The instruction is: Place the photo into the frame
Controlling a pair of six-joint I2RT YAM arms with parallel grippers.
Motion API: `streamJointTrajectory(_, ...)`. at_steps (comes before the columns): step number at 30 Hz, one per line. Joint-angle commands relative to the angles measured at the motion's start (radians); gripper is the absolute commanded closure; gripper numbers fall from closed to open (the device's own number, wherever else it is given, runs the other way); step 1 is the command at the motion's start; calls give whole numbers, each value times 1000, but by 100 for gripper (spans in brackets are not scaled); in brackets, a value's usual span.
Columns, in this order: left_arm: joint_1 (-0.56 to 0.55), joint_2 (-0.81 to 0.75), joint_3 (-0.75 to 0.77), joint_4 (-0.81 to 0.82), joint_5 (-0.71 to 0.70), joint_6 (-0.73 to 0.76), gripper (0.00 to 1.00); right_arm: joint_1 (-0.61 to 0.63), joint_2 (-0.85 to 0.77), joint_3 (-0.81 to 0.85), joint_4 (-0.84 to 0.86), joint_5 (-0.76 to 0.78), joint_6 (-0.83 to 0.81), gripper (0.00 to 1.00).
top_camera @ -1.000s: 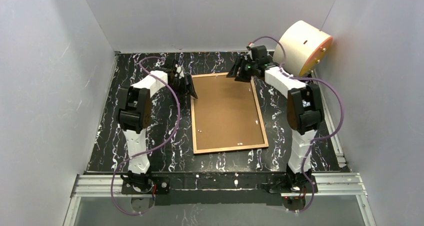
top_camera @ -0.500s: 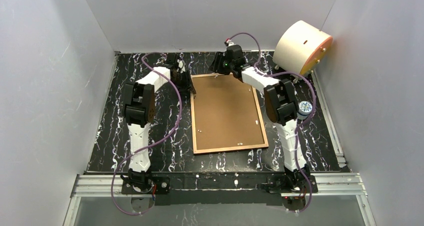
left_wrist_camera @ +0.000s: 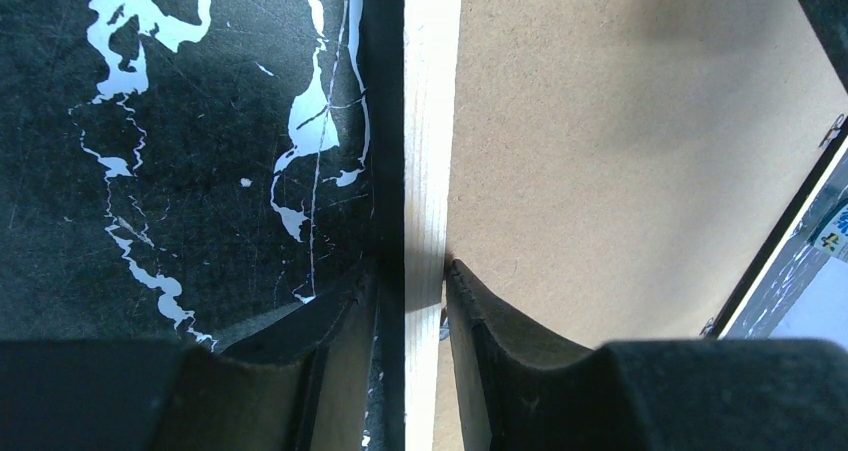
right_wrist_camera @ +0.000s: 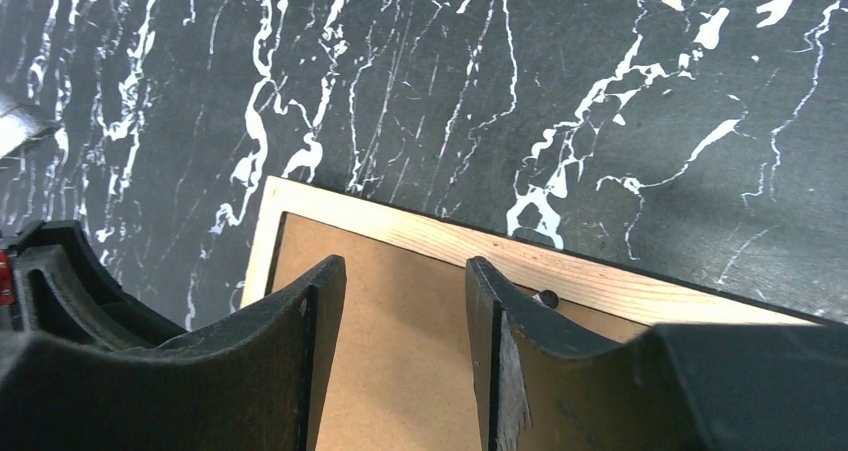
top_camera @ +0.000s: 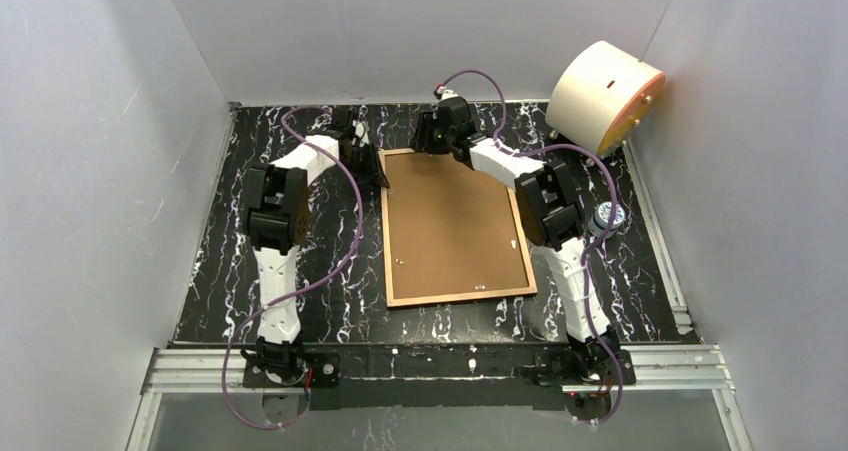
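The frame (top_camera: 385,241) lies flat on the black marbled table, pale wood rim up, with a brown backing board (top_camera: 455,221) set in it. The photo is not in view. My left gripper (top_camera: 378,176) sits at the frame's left rail near the far left corner. In the left wrist view its fingers (left_wrist_camera: 412,269) press either side of that pale rail (left_wrist_camera: 430,121). My right gripper (top_camera: 432,139) hovers over the far rail. In the right wrist view it (right_wrist_camera: 405,263) stands open above the board (right_wrist_camera: 390,391), just inside the rail (right_wrist_camera: 600,281), holding nothing.
A cream round drum (top_camera: 607,91) leans at the back right wall. A small blue and white item (top_camera: 607,216) lies beside the right arm. Small metal tabs (top_camera: 478,289) dot the backing board. Grey walls close in on three sides.
The right arm swung left along the frame's far rail, from the far right corner to near the far left one. The left jaws narrowed onto the left rail.
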Motion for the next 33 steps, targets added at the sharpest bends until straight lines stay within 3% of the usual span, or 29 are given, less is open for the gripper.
streamJointTrajectory(1, -8, 24, -44, -53, -29, 12, 69, 3, 13, 32, -6, 49, -53, 44)
streamJointTrajectory(14, -7, 21, -40, -52, -22, 10, 58, 4, 38, 37, -52, 55, -74, 45)
streamJointTrajectory(33, 3, 18, -49, -46, -18, 0, 58, 8, 4, 71, -153, 157, -125, 51)
